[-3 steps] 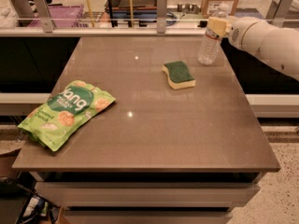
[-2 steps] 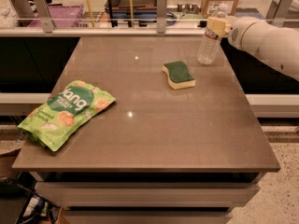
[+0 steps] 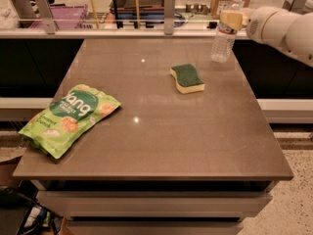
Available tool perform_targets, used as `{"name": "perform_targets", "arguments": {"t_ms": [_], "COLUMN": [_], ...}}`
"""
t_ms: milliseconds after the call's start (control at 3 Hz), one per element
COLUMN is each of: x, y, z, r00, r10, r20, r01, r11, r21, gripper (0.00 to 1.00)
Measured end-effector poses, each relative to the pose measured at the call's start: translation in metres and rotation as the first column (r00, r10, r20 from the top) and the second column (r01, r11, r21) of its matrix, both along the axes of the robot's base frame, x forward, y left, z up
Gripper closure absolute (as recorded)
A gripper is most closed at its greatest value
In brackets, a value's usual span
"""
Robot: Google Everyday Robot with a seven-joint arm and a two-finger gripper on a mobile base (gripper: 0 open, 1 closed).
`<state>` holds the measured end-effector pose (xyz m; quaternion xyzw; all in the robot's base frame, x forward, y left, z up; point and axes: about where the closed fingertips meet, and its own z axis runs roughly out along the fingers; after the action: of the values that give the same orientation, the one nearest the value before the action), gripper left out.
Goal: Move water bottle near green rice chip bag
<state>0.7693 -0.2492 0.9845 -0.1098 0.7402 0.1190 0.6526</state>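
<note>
The water bottle [image 3: 223,37], clear and ribbed with a white cap, hangs just above the table's far right corner. My gripper [image 3: 231,19] comes in from the right on a white arm [image 3: 283,28] and sits at the bottle's upper part, its yellowish tip in front of the neck. The green rice chip bag [image 3: 71,117], a light-green pouch with a dark green round logo and pictured orange chips, lies flat at the table's left front, far from the bottle.
A green-and-yellow sponge [image 3: 187,78] lies on the brown table [image 3: 166,131] between bottle and bag, nearer the bottle. A railing [image 3: 168,6] and cluttered shelves run behind the far edge. The table's edges drop off at left, right and front.
Almost nothing differs. My gripper stays at the top of the bottle, shifted only slightly. The bottle has been lifted slightly; the sponge and bag have not moved.
</note>
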Motion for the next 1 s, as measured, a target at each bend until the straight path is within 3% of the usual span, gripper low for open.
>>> {"name": "perform_targets", "arguments": {"t_ms": [333, 667, 1000], "x": [-0.011, -0.027, -0.050], "y": [-0.004, 0.001, 0.017], "z": [0.040, 0.074, 0.102], "r00": [0.9975, 0.9881, 0.9661], "r10": [0.071, 0.154, 0.258], "r20": [0.002, 0.002, 0.001], "r01": [-0.071, -0.153, -0.258], "r11": [0.997, 0.986, 0.965], "r21": [-0.041, -0.061, -0.056], "gripper": [1.00, 1.00, 1.00]}}
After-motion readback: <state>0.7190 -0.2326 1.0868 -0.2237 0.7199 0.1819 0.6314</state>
